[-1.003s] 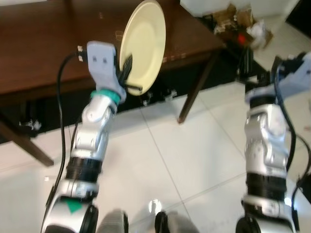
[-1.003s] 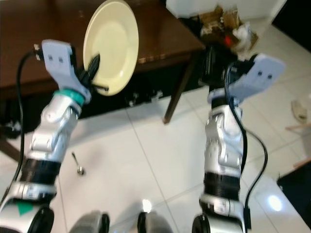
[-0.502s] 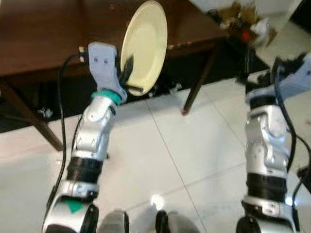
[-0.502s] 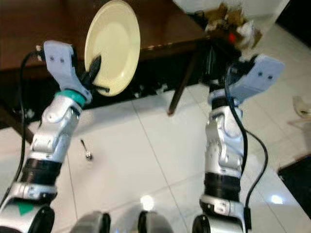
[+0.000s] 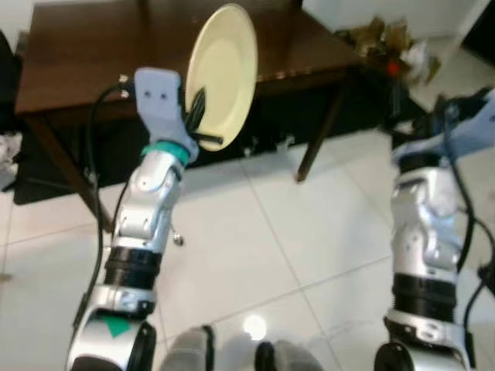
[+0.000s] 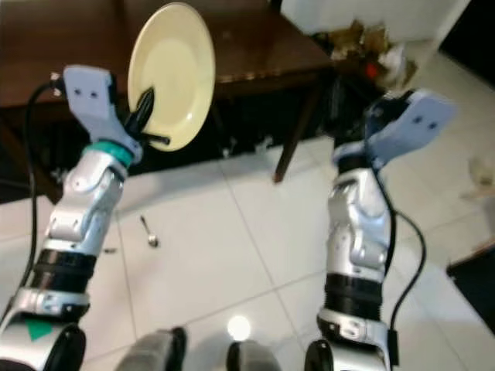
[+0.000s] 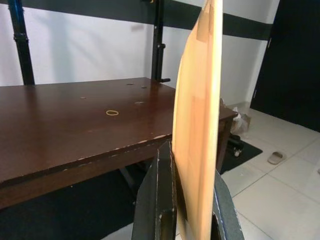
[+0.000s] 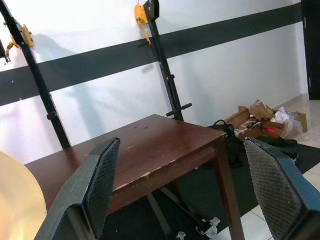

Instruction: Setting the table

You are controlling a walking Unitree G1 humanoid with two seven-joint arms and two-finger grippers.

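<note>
the left gripper (image 5: 203,124), upper left of the frame, is clamped on the rim of the plate (image 5: 220,73), held upright (edge-on) before the table (image 5: 85,66). the right gripper (image 8: 185,185) hangs spread apart. a spoon (image 6: 149,233) lies on the floor (image 6: 232,232).
</note>
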